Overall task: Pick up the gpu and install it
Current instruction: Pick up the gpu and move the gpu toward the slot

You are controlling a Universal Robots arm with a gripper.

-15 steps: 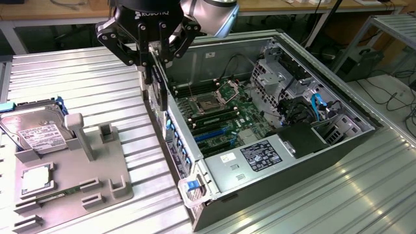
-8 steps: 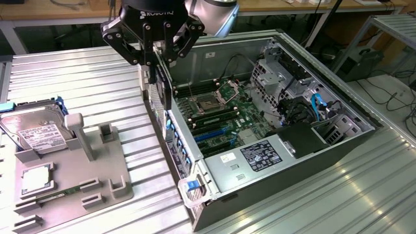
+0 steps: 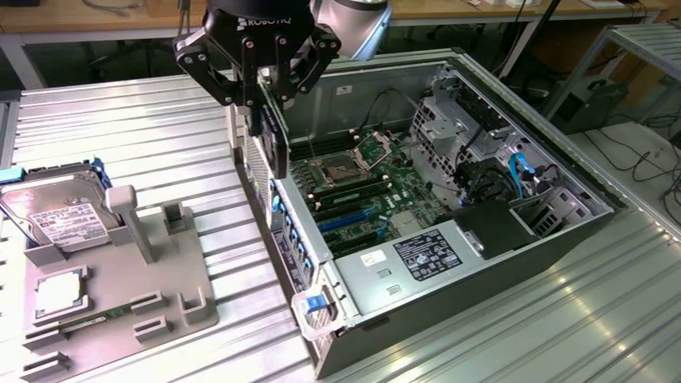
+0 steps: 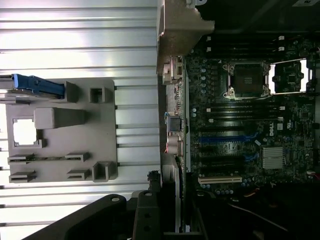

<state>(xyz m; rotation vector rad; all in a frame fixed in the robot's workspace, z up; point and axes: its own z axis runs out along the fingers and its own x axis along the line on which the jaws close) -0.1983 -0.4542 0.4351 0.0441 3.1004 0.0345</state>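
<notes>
Exterior view: the gripper (image 3: 261,100) is clamped on the gpu (image 3: 274,148). The card hangs upright above the rear wall of the open computer case (image 3: 521,267), beside the motherboard (image 3: 372,179). A gray fixture tray (image 3: 127,279) lies at the exterior view's left.

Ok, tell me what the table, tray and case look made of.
Table: ribbed bare metal, likely aluminium, with bright streaky glare.
Tray: matte grey plastic, it seems; dull, no glare, moulded slots.
Case: sheet metal, apparently; dark finish outside, pale grey folded panels inside.
</notes>
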